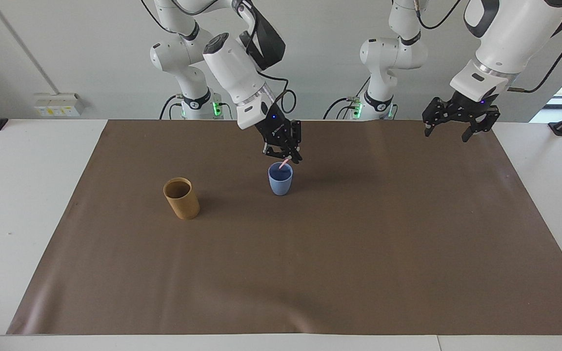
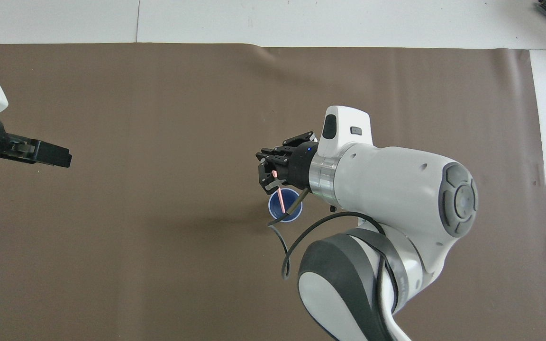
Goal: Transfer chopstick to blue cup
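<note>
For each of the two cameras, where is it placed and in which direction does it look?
Facing view: high across the table, looking toward the robots; both arms and bases show, right gripper holding the chopstick over the blue cup, left gripper waiting in the air, the tan cup toward the right arm's end.
Overhead view: above the robots' end, looking steeply down; most of the right arm and the left gripper show.
Shared: right gripper, chopstick, blue cup, brown mat.
</note>
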`<state>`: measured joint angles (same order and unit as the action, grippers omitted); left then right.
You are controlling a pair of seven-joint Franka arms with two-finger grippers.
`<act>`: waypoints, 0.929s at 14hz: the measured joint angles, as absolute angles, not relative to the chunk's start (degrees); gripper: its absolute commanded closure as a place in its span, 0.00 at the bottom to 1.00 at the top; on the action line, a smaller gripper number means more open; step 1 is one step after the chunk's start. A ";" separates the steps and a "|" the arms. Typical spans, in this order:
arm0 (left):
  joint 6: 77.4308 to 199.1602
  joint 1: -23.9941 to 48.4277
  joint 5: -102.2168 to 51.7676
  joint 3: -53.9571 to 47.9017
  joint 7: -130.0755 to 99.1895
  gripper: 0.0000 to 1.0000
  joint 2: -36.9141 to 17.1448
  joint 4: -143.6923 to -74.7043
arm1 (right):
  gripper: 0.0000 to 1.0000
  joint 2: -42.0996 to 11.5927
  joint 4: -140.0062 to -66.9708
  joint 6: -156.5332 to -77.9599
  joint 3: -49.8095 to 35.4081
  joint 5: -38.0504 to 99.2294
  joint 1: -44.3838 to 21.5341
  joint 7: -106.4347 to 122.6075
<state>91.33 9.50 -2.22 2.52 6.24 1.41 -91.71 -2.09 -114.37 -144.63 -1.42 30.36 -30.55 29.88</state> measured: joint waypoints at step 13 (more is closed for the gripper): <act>91.33 9.49 -2.22 2.52 6.24 0.00 1.41 -91.71 | 0.00 0.68 -112.80 -136.80 -0.09 27.17 -22.64 29.33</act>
